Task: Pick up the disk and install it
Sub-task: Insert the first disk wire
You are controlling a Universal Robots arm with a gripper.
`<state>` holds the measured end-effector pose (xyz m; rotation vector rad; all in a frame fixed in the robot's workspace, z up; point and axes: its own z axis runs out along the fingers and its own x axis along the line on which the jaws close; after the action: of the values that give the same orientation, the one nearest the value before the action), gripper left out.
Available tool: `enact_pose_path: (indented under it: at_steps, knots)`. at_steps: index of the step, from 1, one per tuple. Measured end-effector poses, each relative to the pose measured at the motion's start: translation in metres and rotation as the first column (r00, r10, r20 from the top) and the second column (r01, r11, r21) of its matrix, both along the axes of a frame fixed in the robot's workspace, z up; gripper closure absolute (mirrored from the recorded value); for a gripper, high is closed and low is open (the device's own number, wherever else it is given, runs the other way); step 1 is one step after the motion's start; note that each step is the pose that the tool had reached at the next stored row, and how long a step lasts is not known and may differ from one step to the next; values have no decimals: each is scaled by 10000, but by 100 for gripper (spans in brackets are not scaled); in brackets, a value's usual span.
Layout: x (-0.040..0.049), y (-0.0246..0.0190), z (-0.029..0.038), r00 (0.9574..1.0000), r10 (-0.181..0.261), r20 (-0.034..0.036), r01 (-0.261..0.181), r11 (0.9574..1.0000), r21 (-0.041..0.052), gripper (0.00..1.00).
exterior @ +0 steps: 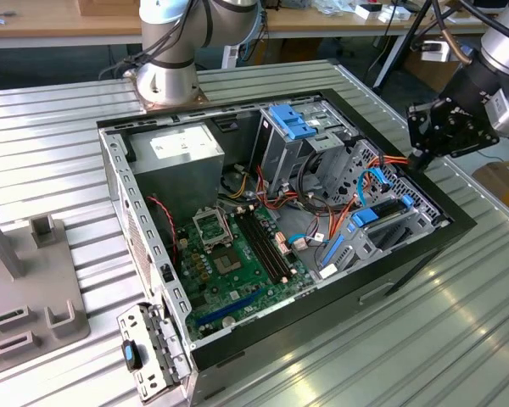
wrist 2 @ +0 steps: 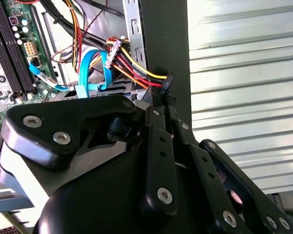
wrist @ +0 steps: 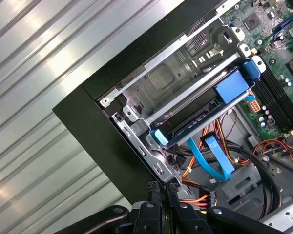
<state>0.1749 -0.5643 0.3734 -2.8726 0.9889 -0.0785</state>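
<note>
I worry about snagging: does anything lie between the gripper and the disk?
Yes. In the first wrist view, a bundle of red, yellow and orange wires sits right beside the gripper, and a blue flat cable loops across the space between it and the disk.

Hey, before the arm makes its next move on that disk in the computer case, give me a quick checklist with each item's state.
1. Disk found: ok, the disk sits in the case's corner bay.
2. Disk in the gripper: not ok, the gripper hangs at the case's edge, apart from it.
3. Path free of wiring: not ok, a blue cable and coloured wires lie between them.
4. Disk locked home: cannot tell.
5. Case flat on the table: ok.
</note>
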Motion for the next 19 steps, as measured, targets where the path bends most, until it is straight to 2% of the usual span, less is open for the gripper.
enact_pose_path:
  at_steps: [4,6,7,10,14,15,18,19]
  knots:
    - [-26,0,0,9982,-606,0,606,9982,-6,83]
    - [-35,1,0,9980,-625,1,625,9980,-5,83]
    - [-71,0,0,9977,-676,0,676,9977,-5,83]
    - [-92,0,-1,9948,-1018,0,1018,9948,-5,83]
    - [-102,0,-1,9854,-1703,0,1703,9854,-5,83]
    - [-102,0,-1,9780,-2085,0,2085,9780,-5,83]
    - [-102,0,-1,9665,-2568,0,2568,9665,-5,83]
    - [-104,0,0,9645,-2639,1,2639,9645,-5,83]
